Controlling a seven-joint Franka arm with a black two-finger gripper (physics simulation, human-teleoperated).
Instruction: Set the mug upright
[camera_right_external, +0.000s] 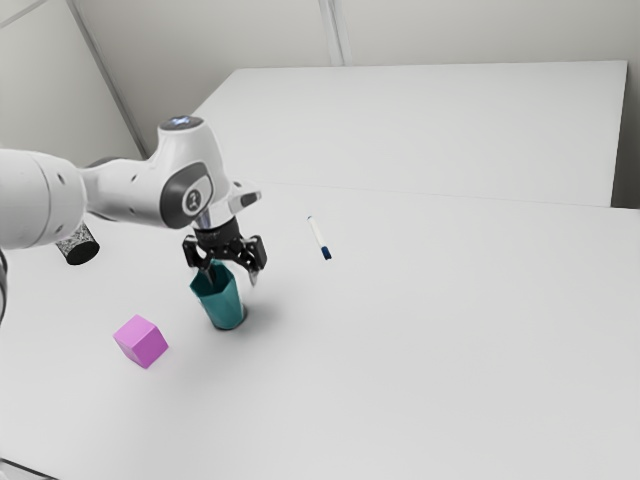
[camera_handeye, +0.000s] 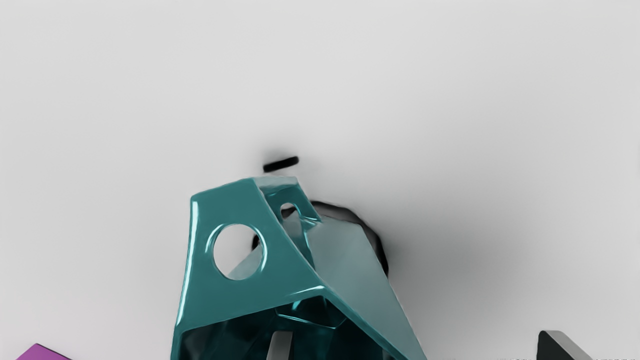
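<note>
The end effector (camera_right_external: 232, 277) was released, its two fingers standing wide apart. The teal mug (camera_right_external: 226, 307) was on the bench (camera_right_external: 430, 340), directly below the end effector and a little toward the exterior view's left. One finger (camera_handeye: 281, 347) reached into its open mouth; the other (camera_handeye: 557, 347) hung outside, well clear of the wall. That wall ran between them without being pinched.

The mug's long axis ran from the mouth, up at the fingers, down to the base, roughly in line with the hand's own reach. It looked upright or very nearly so; whether the base sat fully flat could not be told. The coming move probably called for a straight withdrawal along that axis, since a sideways shift could catch the inner finger on the wall and tip the mug.

As for writing, the arm (camera_right_external: 125, 192) bore a dark round badge (camera_right_external: 194, 196) whose mark could not be read for certain. The mug showed no lettering, and no brand could be made out on the white pen (camera_right_external: 317, 233) with its blue end.
</note>
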